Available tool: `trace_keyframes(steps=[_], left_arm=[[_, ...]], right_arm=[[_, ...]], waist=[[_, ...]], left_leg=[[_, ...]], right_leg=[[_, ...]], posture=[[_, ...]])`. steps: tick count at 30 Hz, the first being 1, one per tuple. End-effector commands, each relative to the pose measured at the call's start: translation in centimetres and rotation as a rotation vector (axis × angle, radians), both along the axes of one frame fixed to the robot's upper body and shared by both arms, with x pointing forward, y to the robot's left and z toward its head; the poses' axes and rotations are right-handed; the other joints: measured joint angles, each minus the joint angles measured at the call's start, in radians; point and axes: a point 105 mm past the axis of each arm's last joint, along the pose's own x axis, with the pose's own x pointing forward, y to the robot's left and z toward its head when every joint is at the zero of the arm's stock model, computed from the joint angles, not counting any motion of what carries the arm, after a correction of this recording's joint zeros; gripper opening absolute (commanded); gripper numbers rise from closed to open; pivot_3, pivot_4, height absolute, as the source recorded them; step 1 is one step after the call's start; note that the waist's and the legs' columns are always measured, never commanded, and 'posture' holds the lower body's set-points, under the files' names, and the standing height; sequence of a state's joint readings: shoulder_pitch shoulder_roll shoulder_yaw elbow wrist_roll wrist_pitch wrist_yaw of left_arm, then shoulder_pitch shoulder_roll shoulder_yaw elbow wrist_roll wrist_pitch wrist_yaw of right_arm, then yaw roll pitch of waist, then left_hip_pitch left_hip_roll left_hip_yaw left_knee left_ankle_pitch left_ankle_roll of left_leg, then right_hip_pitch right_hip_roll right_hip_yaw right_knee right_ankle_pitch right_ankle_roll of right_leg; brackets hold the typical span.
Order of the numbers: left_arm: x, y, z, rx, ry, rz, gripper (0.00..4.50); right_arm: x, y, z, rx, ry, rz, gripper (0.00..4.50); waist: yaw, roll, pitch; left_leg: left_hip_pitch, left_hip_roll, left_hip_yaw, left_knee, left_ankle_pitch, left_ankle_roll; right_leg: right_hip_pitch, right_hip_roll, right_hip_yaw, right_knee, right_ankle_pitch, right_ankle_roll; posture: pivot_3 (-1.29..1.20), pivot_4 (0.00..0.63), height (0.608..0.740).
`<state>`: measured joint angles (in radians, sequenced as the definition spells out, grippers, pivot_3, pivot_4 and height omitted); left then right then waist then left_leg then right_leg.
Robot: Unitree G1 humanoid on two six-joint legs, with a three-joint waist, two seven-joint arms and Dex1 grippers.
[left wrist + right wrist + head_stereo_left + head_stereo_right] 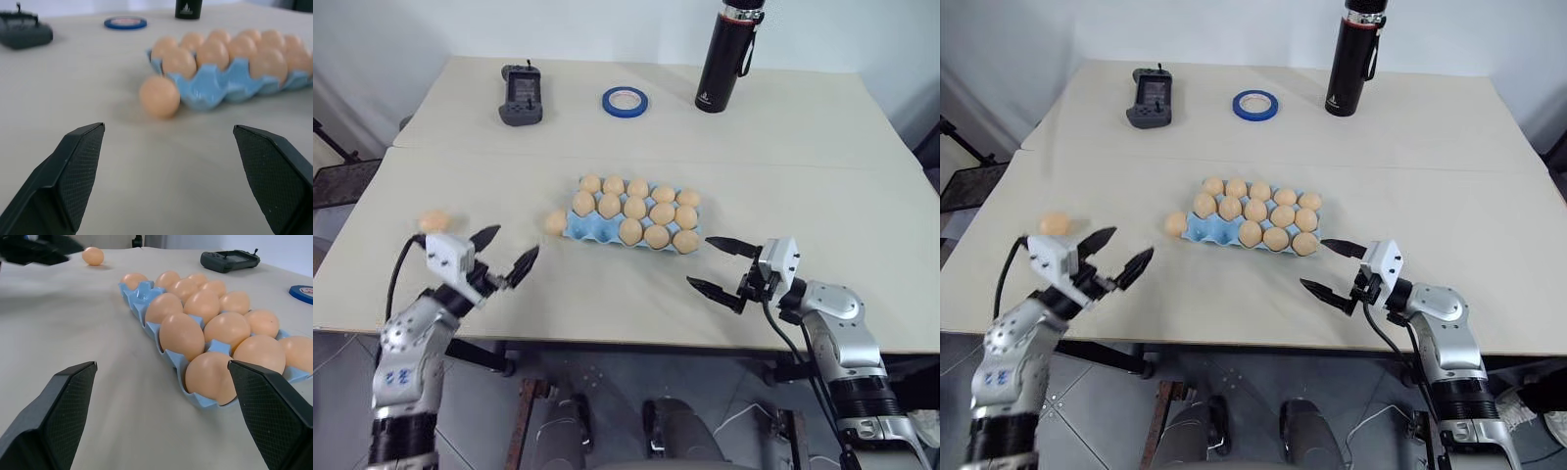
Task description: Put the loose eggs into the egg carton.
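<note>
Two loose eggs (555,222) lie outside the nearly full blue egg carton (579,229); both hands (501,253) (720,264) gape, empty.

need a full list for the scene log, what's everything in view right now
egg carton: one, light blue, middle of the table, two cups free at its near left corner
eggs in the carton: thirteen, pale tan
loose eggs: two, pale tan; one on the table against the carton's left end, one far left, just beyond the left gripper
tape ring: one, blue, far side of the table
flask: one, black, upright, right of the tape ring
handheld controller: one, dark grey, far left of the table
table: one, beige
left gripper: black fingers open, holding nothing
right gripper: black fingers open, holding nothing, near the carton's right end
</note>
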<state>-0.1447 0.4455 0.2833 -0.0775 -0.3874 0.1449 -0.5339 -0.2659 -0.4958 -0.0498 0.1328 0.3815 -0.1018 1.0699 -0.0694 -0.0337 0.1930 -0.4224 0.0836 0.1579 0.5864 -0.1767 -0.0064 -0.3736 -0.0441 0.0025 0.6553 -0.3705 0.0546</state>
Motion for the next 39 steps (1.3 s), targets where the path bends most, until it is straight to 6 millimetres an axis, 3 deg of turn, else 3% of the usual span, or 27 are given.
trace_keyframes(steps=[1,11,18,36,39], left_arm=[[2.1,-0.3,0.5,-0.009,-0.005,0.054,4.50],[7.6,-1.4,-0.2,0.030,0.037,0.124,4.50],[7.7,-3.3,-0.1,-0.014,0.024,0.049,4.50],[9.7,-3.1,-1.4,0.016,0.111,0.088,4.50],[9.7,-3.1,-1.2,0.001,0.100,0.083,3.91]], right_arm=[[0.0,-0.3,0.6,0.003,-0.044,-0.014,4.48],[-0.2,0.0,0.8,0.008,-0.069,-0.025,4.48],[-0.8,0.5,1.1,0.020,-0.067,-0.021,4.48],[-0.7,1.4,1.9,0.038,-0.080,-0.011,4.48],[-0.6,1.5,1.9,0.042,-0.084,-0.014,4.50]], waist=[[0.006,0.000,0.000],[0.015,0.000,0.000],[0.015,0.000,0.000],[0.016,-0.001,0.000],[0.016,-0.001,0.000]], left_leg=[[0.000,0.000,0.000,0.000,0.000,0.000],[0.000,0.001,0.002,0.004,0.003,0.002],[0.000,0.000,0.003,0.005,0.002,-0.001],[-0.001,0.000,0.002,0.006,0.002,0.000],[-0.001,0.000,0.002,0.006,0.002,0.000]], right_leg=[[0.000,0.000,0.000,0.000,0.000,0.000],[-0.001,0.002,0.001,0.003,0.000,0.001],[-0.001,0.002,0.002,0.004,0.001,0.003],[-0.001,0.002,0.001,0.005,0.001,0.003],[-0.001,0.002,0.002,0.005,0.001,0.003]], posture=[[0.00,0.150,0.740],[0.00,0.150,0.740],[0.00,0.150,0.740],[0.00,0.150,0.740],[0.00,0.150,0.740]])
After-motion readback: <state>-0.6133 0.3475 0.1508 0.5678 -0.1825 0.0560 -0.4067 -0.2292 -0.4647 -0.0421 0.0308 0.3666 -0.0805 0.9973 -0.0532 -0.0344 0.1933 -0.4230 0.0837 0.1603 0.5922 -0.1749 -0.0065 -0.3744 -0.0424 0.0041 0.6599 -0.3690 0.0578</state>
